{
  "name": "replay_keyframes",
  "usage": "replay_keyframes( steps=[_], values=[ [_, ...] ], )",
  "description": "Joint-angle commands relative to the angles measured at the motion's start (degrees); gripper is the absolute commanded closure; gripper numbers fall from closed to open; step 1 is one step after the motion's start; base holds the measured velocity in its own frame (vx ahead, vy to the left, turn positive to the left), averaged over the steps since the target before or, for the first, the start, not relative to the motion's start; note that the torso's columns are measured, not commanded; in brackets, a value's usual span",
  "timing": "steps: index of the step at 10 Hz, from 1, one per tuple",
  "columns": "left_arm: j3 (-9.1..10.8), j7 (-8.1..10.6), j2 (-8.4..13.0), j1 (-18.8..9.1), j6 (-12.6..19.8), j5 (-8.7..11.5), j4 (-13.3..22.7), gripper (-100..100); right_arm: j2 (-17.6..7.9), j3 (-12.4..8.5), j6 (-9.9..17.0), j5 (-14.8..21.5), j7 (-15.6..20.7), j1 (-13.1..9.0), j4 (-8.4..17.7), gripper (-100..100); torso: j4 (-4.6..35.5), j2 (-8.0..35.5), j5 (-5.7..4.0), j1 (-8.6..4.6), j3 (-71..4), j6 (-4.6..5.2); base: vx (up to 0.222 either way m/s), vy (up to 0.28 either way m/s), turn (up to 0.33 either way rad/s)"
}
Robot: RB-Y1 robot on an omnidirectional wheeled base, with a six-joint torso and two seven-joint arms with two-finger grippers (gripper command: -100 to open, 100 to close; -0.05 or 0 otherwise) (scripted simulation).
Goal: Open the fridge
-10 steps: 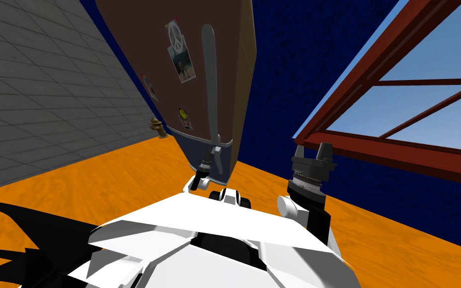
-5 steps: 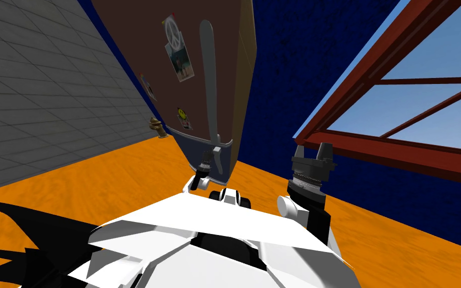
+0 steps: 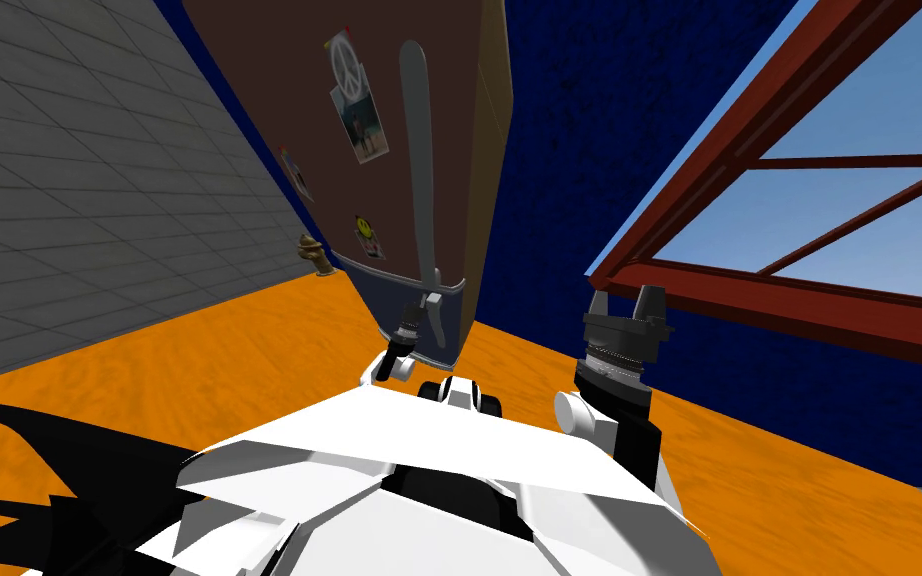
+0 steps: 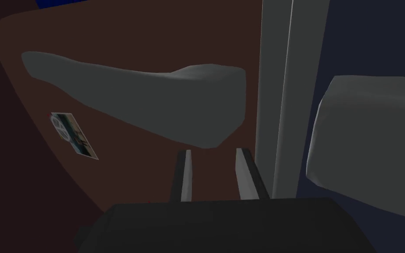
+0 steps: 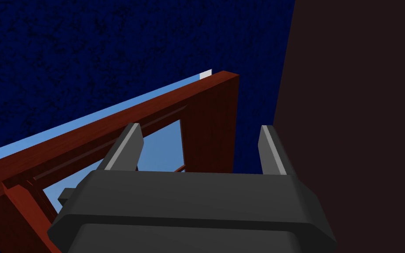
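Left pincer (image 4: 215, 151), blades nearly closed on nothing, sits just beside the grey handle (image 4: 153, 101) of the fridge (image 3: 279, 100), its top cut off; right pincer (image 5: 199, 127) gapes empty.

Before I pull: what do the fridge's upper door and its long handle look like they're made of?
Upper door: flat, matte dark brown with no grain or sheen, and a photo stuck on it. It may be painted metal, but the look leaves that open. Handle: smooth, rounded, uniform matte grey with no highlights. It could be metal or plastic; I cannot tell which.
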Motion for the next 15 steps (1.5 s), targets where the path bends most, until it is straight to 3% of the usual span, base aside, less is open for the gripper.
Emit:
replay_keyframes(
  steps=[1, 2, 5, 6, 9, 13, 14, 15],
  values=[
    [-0.73, 1.71, 1.6, -0.5, 2.1, 2.1, -0.7, -100, 0.0, 0.0, 0.0, 0.0, 0.0, 0.0, 0.0, 0, -0.1, -0.1, 0.04, 0.03, 0.0, 0.06, -0.035, 0.003, -0.013],
    [-1.06, 2.45, 1.3, -0.7, 2.9, 3.1, -1.1, -100, 0.0, 0.0, 0.0, 0.0, 0.0, 0.0, 0.0, 0, -0.1, -0.3, 0.05, 0.05, -0.2, 0.04, -0.028, 0.005, -0.021],
    [-2.11, 4.8, 3.3, -1.5, 5.6, 6.1, -2.0, -100, 0.0, 0.0, 0.0, 0.0, 0.0, 0.0, 0.0, 0, 0.0, -0.1, 0.01, 0.02, -0.1, 0.01, -0.022, 0.007, -0.012],
    [-2.51, 5.68, 1.5, -1.8, 6.6, 7.2, -2.5, -100, 0.0, 0.0, 0.0, 0.0, 0.0, 0.0, 0.0, 0, 0.0, -0.1, 0.01, 0.01, 0.0, 0.02, -0.026, 0.011, -0.014],
    [-2.78, 6.29, -1.7, -1.9, 7.3, 8.0, -2.8, -100, 0.0, 0.0, 0.0, 0.0, 0.0, 0.0, 0.0, 0, 0.0, -0.1, -0.01, -0.06, 0.0, 0.01, -0.014, 0.003, -0.006],
    [-3.02, 6.8, -8.3, -2.1, 7.8, 8.7, -3.0, -100, 0.0, 0.0, 0.0, 0.0, 0.0, 0.0, 0.0, 0, 0.0, 0.0, 0.0, -0.01, 0.0, 0.0, 0.0, 0.0, 0.0],
    [-3.03, 6.84, -9.3, -2.1, 7.9, 8.7, -3.1, -100, 0.0, 0.0, 0.0, 0.0, 0.0, 0.0, 0.0, 0, 0.0, 0.0, 0.0, -0.01, 0.0, 0.0, 0.0, 0.0, 0.0],
    [-3.0, 6.83, -8.5, -2.1, 7.8, 8.7, -2.9, -100, 0.0, 0.0, 0.0, 0.0, 0.0, 0.0, 0.0, 0, 0.0, 0.0, 0.0, 0.0, 0.0, 0.0, 0.0, 0.0, 0.0]
  ],
)
